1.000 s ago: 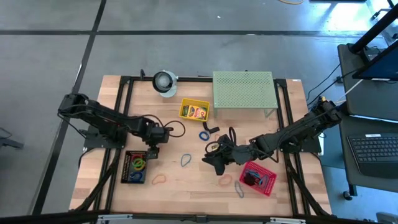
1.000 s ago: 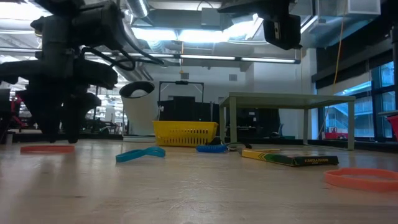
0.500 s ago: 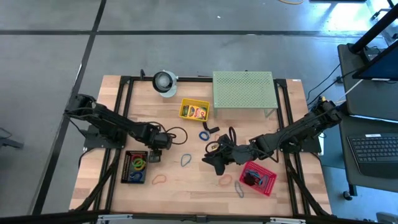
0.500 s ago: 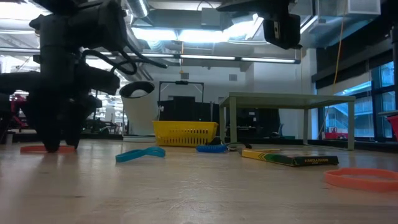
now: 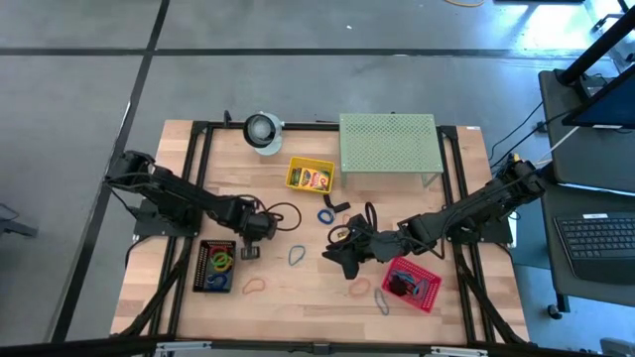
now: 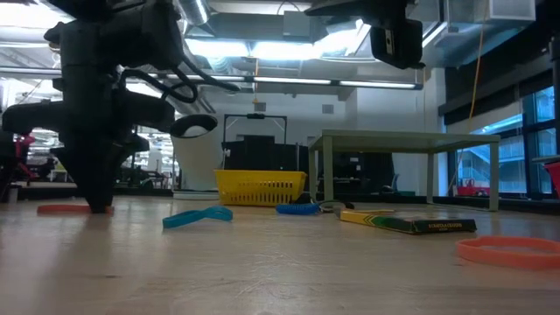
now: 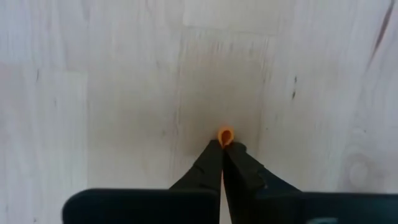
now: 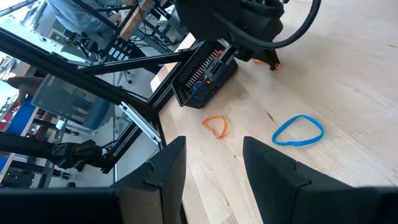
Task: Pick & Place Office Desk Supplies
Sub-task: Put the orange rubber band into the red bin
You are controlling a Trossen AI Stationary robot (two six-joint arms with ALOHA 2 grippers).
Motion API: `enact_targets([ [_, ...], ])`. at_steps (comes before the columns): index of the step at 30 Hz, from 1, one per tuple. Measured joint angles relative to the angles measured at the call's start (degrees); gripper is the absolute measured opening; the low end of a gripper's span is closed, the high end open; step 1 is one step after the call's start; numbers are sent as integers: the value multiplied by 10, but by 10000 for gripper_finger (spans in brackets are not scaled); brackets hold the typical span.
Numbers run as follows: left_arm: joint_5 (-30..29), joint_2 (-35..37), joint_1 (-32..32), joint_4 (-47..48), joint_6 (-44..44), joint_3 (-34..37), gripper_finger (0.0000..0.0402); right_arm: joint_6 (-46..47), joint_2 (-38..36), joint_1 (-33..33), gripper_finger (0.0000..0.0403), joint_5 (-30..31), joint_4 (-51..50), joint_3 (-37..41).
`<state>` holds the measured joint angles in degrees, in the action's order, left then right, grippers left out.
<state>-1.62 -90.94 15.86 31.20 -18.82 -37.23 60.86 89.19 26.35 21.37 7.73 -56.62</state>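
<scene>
The left gripper (image 7: 222, 149), pinched shut on a thin orange rubber-band loop (image 7: 225, 135) near the wooden worktop (image 5: 298, 297)'s left edge, should lift straight up gently, lest the loop slip.

The left gripper (image 7: 222, 147) dropped to the table (image 7: 124, 93) and snapped its jaws together — pinching an orange rubber band (image 7: 225, 135).

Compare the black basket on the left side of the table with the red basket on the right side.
The black mesh basket holds several rubber bands, green and orange among them; the red mesh basket holds a dark item that I cannot identify. The black basket lies nearly square to the table's edge near the left gripper; the red basket lies turned at an angle beside the right gripper. Both are small, shallow rectangular trays on the wooden tabletop.
</scene>
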Motion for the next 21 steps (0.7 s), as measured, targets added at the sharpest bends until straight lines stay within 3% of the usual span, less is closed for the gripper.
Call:
enact_targets([
  [6,38,7,-5,32,0,-21,2,0,0,0,162,0,0,0],
  [11,86,57,-23,68,-14,-61,2,2,0,0,162,0,5,0],
  [21,67,206,-69,10,-71,-119,2,-26,0,-5,162,46,110,0],
])
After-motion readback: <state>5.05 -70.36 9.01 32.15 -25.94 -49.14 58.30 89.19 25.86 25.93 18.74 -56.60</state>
